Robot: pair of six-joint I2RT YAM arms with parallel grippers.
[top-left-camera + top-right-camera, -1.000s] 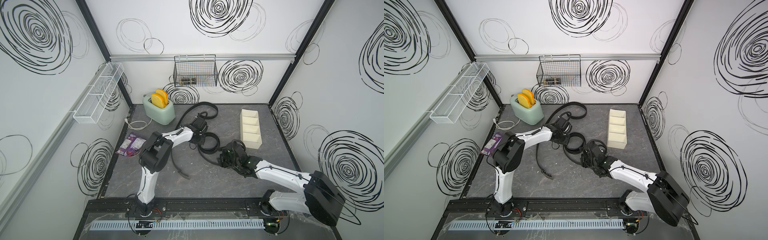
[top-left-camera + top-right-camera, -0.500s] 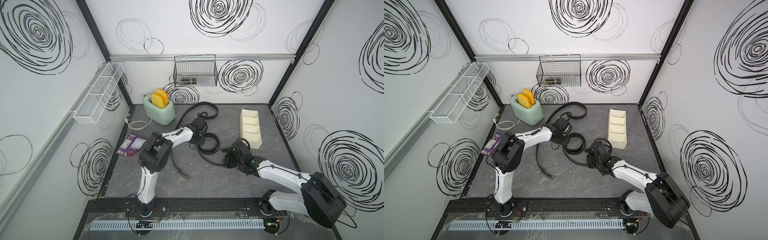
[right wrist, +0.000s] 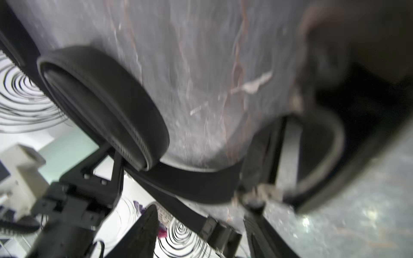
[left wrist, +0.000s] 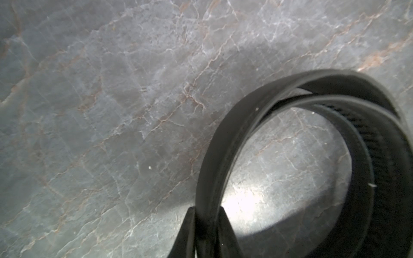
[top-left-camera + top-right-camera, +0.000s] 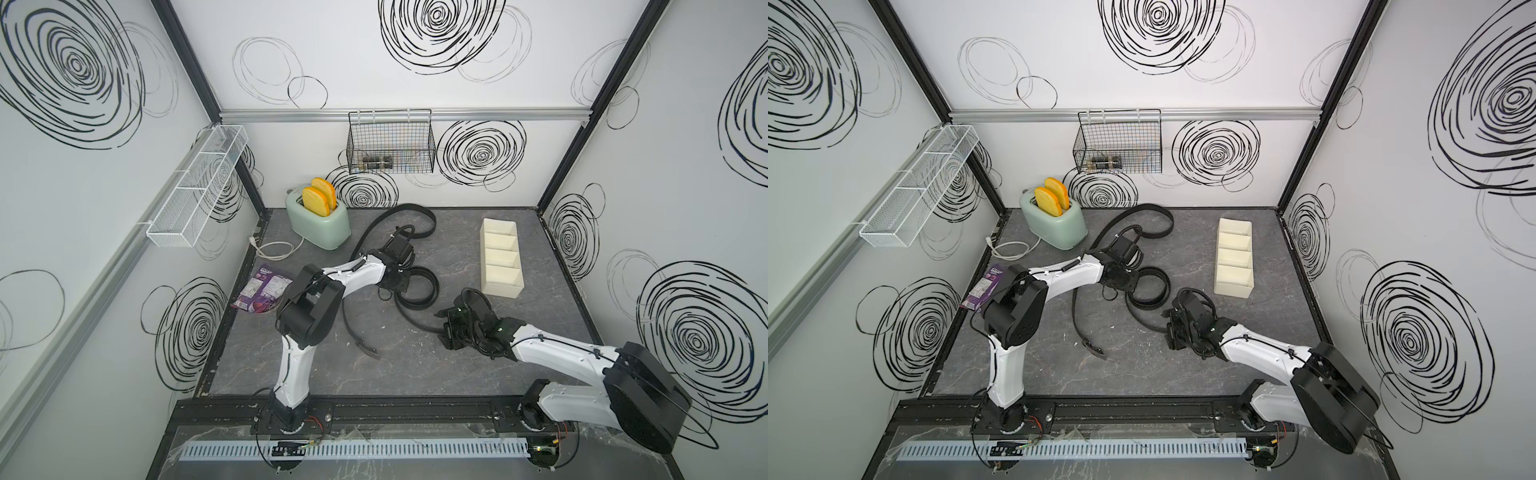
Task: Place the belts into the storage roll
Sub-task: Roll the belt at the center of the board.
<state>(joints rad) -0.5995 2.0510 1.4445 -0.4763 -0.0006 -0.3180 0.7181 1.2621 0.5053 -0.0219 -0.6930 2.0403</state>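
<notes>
Left wrist: coiling step, left pincer point(image 4: 206, 210) clenched on belt point(image 4: 223, 138); right pincer point(image 3: 201, 214) released. Next: tighten coil, carry to storage roll point(image 5: 500, 287).

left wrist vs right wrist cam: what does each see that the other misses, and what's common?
Left wrist only: a close look at the left gripper shut on the coiled belt, its fingertips on either side of the strap.

Right wrist only: the metal buckle, blurred, the mint toaster, the swirl-patterned wall, and the right gripper with its jaws apart.

Both: the coiled belt on the grey marble tabletop, with the left gripper at the coil. The right wrist view sees that gripper from outside.
</notes>
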